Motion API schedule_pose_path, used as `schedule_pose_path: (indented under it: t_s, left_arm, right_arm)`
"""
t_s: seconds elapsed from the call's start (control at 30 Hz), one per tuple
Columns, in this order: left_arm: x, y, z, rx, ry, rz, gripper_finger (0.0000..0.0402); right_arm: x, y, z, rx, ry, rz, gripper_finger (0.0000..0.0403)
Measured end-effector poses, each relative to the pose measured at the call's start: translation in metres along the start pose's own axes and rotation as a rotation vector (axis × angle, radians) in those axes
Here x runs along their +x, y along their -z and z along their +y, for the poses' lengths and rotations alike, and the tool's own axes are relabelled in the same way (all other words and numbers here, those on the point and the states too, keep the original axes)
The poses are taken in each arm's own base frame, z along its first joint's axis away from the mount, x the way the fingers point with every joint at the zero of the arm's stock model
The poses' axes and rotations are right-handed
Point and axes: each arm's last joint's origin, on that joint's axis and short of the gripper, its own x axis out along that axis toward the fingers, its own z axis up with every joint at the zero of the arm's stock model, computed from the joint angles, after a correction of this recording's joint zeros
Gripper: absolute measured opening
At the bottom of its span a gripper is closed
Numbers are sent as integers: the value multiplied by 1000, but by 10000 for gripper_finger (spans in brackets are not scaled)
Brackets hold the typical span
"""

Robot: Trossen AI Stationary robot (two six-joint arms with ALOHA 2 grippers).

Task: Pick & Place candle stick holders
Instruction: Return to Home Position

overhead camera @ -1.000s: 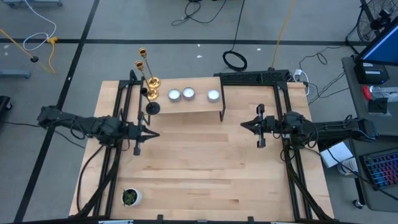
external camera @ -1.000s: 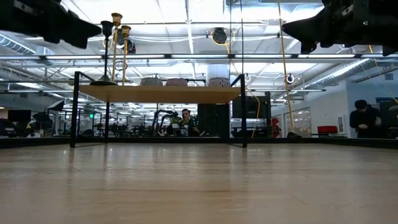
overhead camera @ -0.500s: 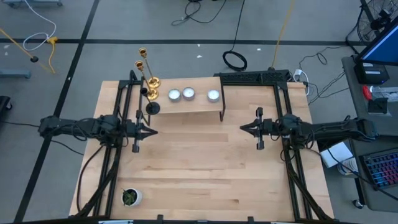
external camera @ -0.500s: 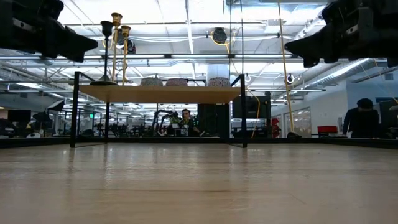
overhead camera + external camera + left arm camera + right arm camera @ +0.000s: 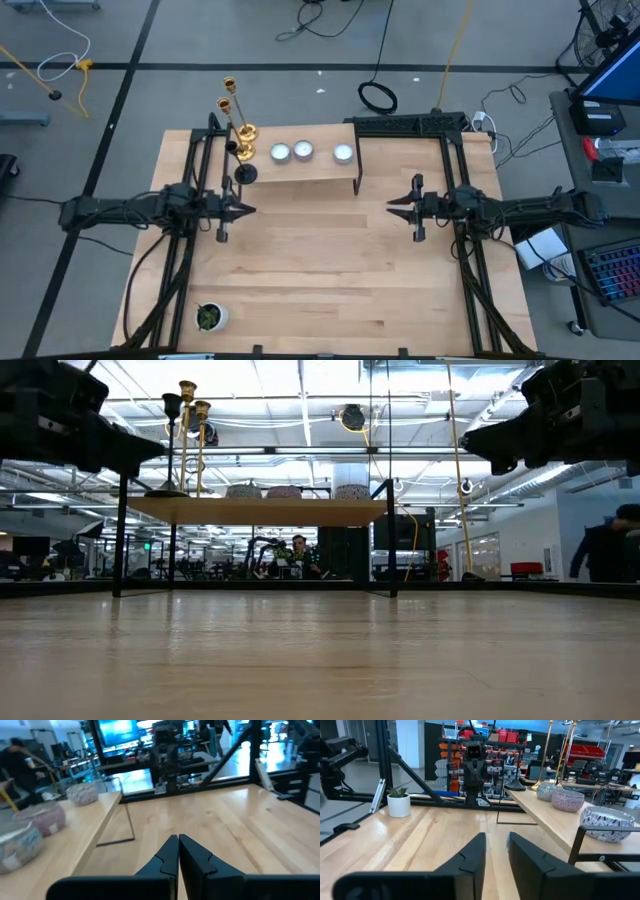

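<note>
Two slim gold candlesticks (image 5: 238,112) and a shorter black one (image 5: 244,171) stand on their round bases at the left end of a raised wooden shelf (image 5: 315,172) at the table's far side. Three small white-silver tealight cups (image 5: 280,152) (image 5: 302,150) (image 5: 343,153) sit in a row on the shelf. My left gripper (image 5: 250,210) is shut and empty, hovering near the shelf's left front corner; its shut fingertips also show in the left wrist view (image 5: 178,838). My right gripper (image 5: 390,202) hovers off the shelf's right front corner, with a narrow gap between its fingers (image 5: 496,836), and holds nothing.
A small green plant in a white pot (image 5: 210,317) stands near the table's front left corner. The shelf rests on thin black legs (image 5: 120,540). Bare wooden table top (image 5: 330,270) lies between and in front of the two grippers. People show in the room beyond the table.
Both grippers have gone down somewhat, staying at about the same place over the table. The right one has opened slightly; the left has stayed shut. The candlesticks and tealight cups have not moved.
</note>
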Motion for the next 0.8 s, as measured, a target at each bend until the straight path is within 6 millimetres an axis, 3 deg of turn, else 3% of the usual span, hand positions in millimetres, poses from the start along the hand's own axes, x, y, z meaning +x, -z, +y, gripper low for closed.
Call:
schedule_pose_path:
  t_s: [0.2, 0.53, 0.67, 0.8]
  left_arm:
    - [0, 11, 5, -29, -15, 8, 19]
    - [-2, 11, 13, -25, -4, -22, 19]
    - [-2, 10, 15, -45, -13, -26, 19]
    - [-2, 12, 15, -53, -7, -21, 19]
  right_arm:
    - [-5, -6, 1, -2, -26, -47, 97]
    - [-16, 5, 2, 42, -26, -35, 98]
    - [-20, -2, 2, 38, -20, -126, 98]
    - [-20, 0, 2, 40, -20, -99, 98]
